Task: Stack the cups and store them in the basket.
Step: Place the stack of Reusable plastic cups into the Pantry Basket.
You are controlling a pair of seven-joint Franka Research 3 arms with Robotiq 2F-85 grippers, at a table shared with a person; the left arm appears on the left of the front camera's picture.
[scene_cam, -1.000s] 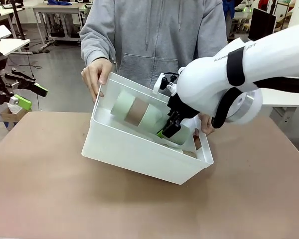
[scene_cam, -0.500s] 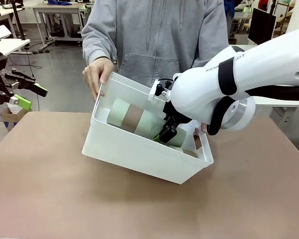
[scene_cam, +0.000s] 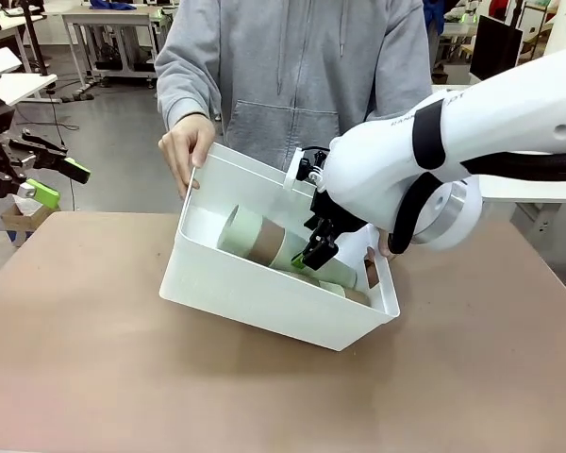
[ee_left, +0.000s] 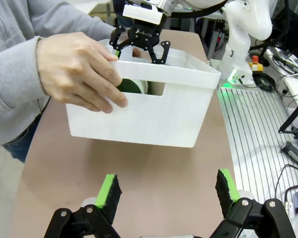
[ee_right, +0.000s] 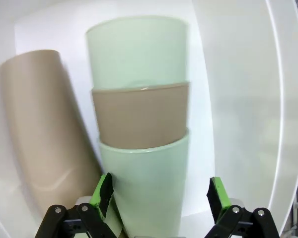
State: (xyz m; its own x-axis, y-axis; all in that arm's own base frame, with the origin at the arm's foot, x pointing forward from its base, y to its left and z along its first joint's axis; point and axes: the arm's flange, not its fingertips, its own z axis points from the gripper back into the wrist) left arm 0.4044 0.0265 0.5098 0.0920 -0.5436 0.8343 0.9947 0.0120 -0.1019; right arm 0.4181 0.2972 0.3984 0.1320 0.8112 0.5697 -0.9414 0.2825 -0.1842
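The white basket point(scene_cam: 264, 302) is tilted above the tan table point(scene_cam: 94, 377), held up by the person's hands at its two ends. Inside it lies a nested stack of cups point(scene_cam: 264, 241), mint, brown, mint, with a separate stack of brown and mint cups just beside. The right gripper point(scene_cam: 318, 247) is inside the basket, pads point(ee_right: 102, 191) spread on either side of the stack's narrow end, not pinching. It should back straight out, clear of the rim. The left gripper point(ee_left: 169, 191) hangs spread, well apart from the basket.
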